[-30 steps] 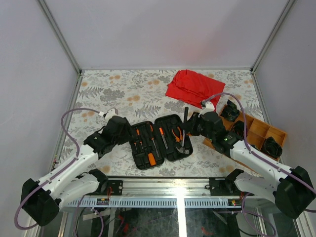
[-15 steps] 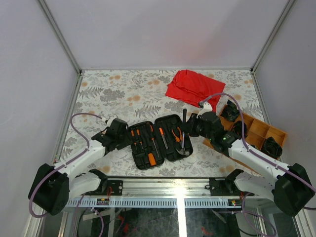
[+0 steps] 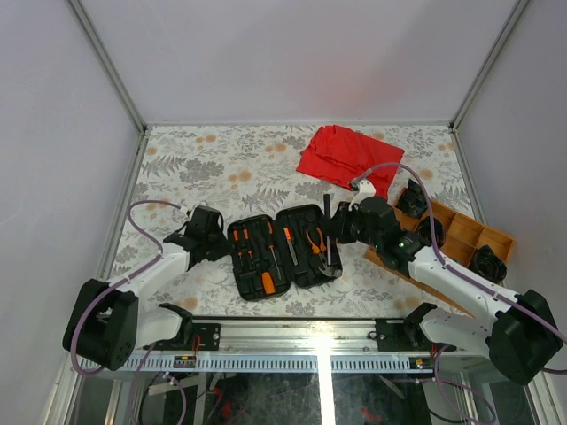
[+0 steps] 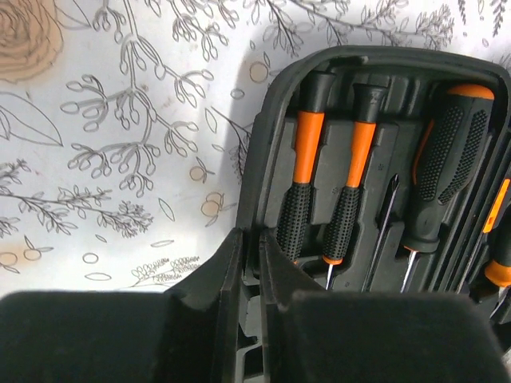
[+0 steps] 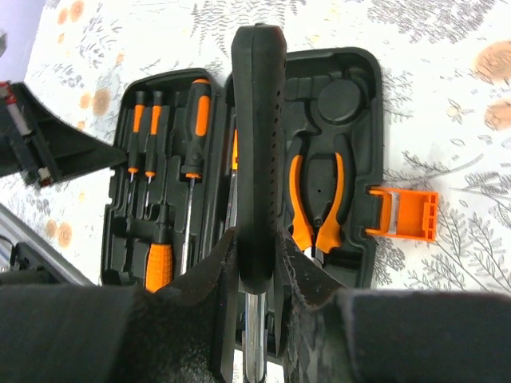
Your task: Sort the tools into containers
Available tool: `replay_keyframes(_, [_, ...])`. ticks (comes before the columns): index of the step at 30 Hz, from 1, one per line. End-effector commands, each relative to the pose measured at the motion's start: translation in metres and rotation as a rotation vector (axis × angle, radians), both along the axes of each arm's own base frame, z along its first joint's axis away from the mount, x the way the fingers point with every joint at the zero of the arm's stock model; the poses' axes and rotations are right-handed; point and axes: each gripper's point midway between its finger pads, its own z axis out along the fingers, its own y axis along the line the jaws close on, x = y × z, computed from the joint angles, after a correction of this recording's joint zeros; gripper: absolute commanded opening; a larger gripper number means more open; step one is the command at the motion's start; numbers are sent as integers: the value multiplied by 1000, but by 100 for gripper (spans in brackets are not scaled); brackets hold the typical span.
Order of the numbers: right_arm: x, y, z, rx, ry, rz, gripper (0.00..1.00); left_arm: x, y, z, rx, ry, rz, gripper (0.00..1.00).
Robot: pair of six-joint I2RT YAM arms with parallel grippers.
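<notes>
Case (image 5: 343, 96) lies open on my table (image 3: 221, 168), screwdrivers (image 4: 307, 183) and pliers (image 5: 315, 199) seated. My right tool (image 5: 257, 255) clenches the black-handled hammer (image 5: 257, 120) above it; left tool (image 4: 249, 255) pinched shut at its left rim. Red cloth (image 3: 341, 155) beyond.

Black tool case (image 3: 276, 252) is lying open flat. Slim screwdrivers (image 4: 319, 183) and orange pliers (image 5: 315, 199) are sitting in slots (tips toward arms). Long black-handled tool (image 5: 257, 120) is held roughly level, right claw (image 5: 257, 259) pinching it.

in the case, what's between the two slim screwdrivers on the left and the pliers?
Three more, seen in the top view: a larger black-grip screwdriver, an orange-handled screwdriver and an orange utility knife.
</notes>
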Motion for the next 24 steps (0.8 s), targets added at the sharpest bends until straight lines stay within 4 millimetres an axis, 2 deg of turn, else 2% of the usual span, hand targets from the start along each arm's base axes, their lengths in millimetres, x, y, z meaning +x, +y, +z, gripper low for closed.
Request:
replay_keyframes(1, [7,32,52,83,-158,174,0,19,18,-1,41,-26,28,5])
replay_keyframes(5, [-2,61,54,140,-171,362,0,30,23,2,37,-23,37,6])
replay_keyframes(10, [-4,86,56,225,-192,488,0,37,16,14,-6,-52,25,21])
replay_keyframes(14, [-4,97,49,254,-199,546,0,37,14,26,-26,-80,20,38])
replay_keyframes(16, [-4,102,44,269,-202,577,0,36,13,30,-33,-91,18,43])
replay_keyframes(24, [1,112,23,293,-188,603,1,30,11,35,-53,-96,12,47])
